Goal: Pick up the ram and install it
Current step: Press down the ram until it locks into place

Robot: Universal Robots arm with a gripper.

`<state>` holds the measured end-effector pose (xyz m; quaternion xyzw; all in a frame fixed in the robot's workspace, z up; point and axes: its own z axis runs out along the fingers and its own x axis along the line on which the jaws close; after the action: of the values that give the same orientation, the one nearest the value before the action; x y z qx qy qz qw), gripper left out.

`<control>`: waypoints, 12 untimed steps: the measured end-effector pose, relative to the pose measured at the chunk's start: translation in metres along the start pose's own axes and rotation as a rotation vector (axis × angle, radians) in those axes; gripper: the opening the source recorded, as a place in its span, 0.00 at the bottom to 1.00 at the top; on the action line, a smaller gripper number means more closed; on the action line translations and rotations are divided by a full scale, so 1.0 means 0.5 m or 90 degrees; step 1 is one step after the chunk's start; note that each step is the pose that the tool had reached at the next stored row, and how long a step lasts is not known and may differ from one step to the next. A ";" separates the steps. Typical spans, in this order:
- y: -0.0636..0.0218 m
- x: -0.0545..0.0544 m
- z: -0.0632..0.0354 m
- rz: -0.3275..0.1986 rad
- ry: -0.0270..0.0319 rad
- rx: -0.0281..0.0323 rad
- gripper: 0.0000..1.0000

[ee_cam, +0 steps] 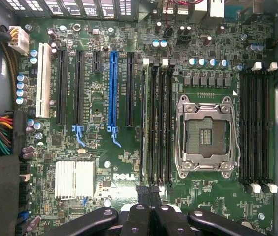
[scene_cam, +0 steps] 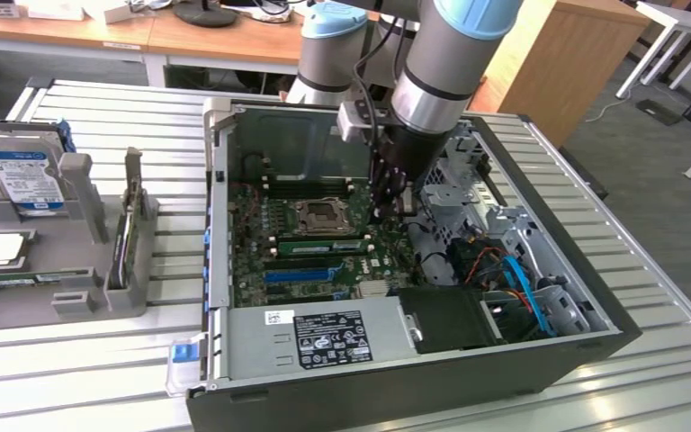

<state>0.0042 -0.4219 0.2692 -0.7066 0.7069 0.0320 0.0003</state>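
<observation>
Ram [scene_cam: 318, 245] lies in one of the long black slots [ee_cam: 161, 123] just beside the socket [ee_cam: 207, 135], inside the open case [scene_cam: 217, 225]. So the pick-up part looks done, and the ram seems to be in its place. I cannot tell if it is pushed all the way down or if the little end clips have snapped shut.

The tool [ee_cam: 149, 192] is shut tight, and I see nothing held between its tips. It hangs low over the board [ee_cam: 129, 162], right by one end of the slots.

The ram is a long, thin, flat green stick. The slots are narrow and black, with small white clips at the ends. The socket is square with a shiny metal frame. A long blue slot [ee_cam: 112, 88] looks like smooth plastic. The tool is black, with smooth, rounded parts. The case is grey metal with sharp, straight walls. It stands on a desk [scene_cam: 94, 99] made of silver strips with ridges. A hard drive [scene_cam: 22, 175] stands in a grey rack [scene_cam: 82, 193] on the exterior view's left.
</observation>
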 end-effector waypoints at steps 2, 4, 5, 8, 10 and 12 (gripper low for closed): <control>0.000 0.000 0.001 0.000 -0.0001 0.0001 0.11; 0.000 0.000 0.002 0.000 -0.0001 0.0000 0.11; 0.000 0.000 0.002 0.000 -0.0001 0.0000 0.11; 0.000 0.000 0.003 0.000 -0.0004 0.0001 0.11; 0.000 0.000 0.005 0.000 -0.0002 0.0001 0.11; 0.000 0.000 0.007 0.000 -0.0002 0.0001 0.11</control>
<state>0.0042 -0.4218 0.2657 -0.7066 0.7069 0.0321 0.0004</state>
